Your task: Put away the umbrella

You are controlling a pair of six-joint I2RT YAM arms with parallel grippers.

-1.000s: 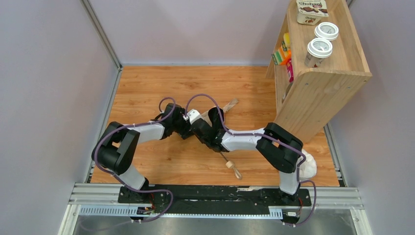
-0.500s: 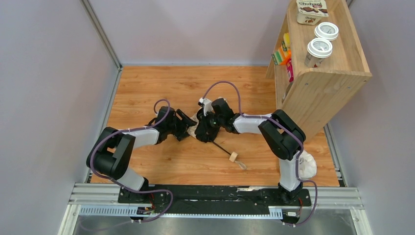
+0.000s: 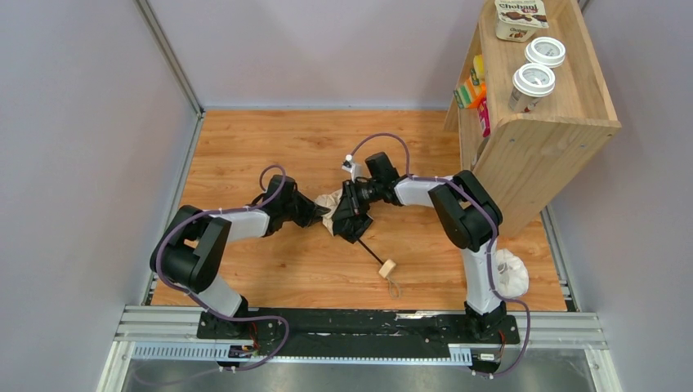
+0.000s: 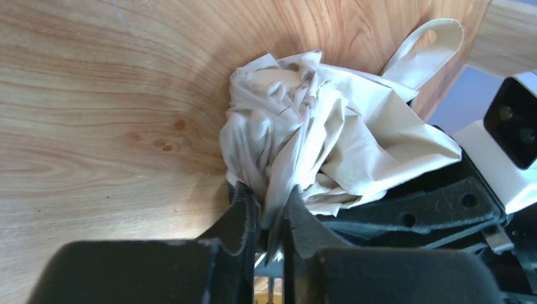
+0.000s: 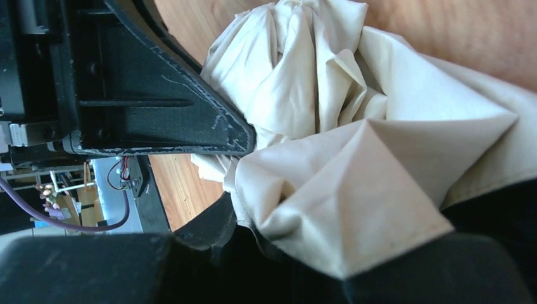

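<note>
Where the 2 arms meet at the middle of the light wooden tabletop (image 3: 245, 147), we see the pale cream fabric umbrella (image 3: 331, 200) lying collapsed, its canopy crumpled into a loose bundle between them. From that bundle its thin dark metal shaft (image 3: 369, 249) runs toward the near edge and ends in a small light wooden knob (image 3: 387, 267), which rests on the tabletop apart from both grippers. We find the left gripper (image 4: 270, 206) pinched tight on a fold of the cream cloth, its 2 black fingers (image 4: 244, 212) almost touching. The right gripper (image 3: 350, 222) presses in from the opposite side, and its wrist view shows bunched cloth wedged between its jaws, so we read it as clamped on the canopy too. A tall wooden shelf unit (image 3: 531, 155) stands at the far right, well apart
</note>
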